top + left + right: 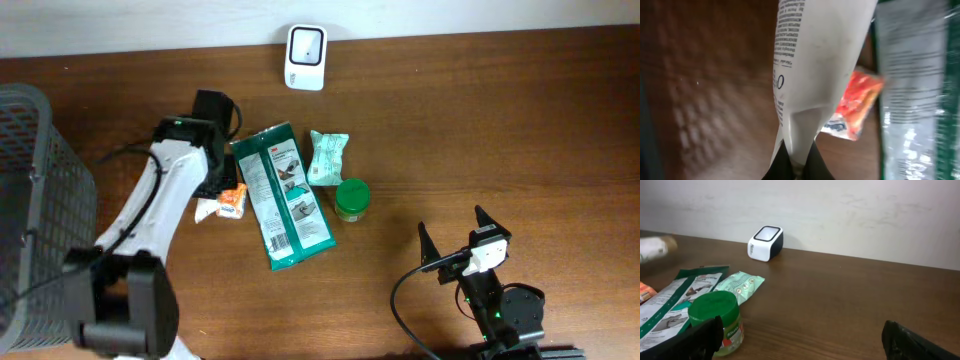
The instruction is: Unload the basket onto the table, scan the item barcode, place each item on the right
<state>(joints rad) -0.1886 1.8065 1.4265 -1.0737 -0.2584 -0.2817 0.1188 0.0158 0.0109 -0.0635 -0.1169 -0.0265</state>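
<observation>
The left jaws are clamped on one end of the white packet (815, 65), its long axis running straight out from them. It hangs well apart from the scanner (305, 44), to the scanner's left and nearer the robot. The right jaws gape empty, farther from the scanner.

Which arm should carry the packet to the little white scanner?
Left. The left gripper is shut on the white packet, so it probably only needs to carry it to the scanner by the wall. The right gripper is open, empty, and away from the items.
</observation>
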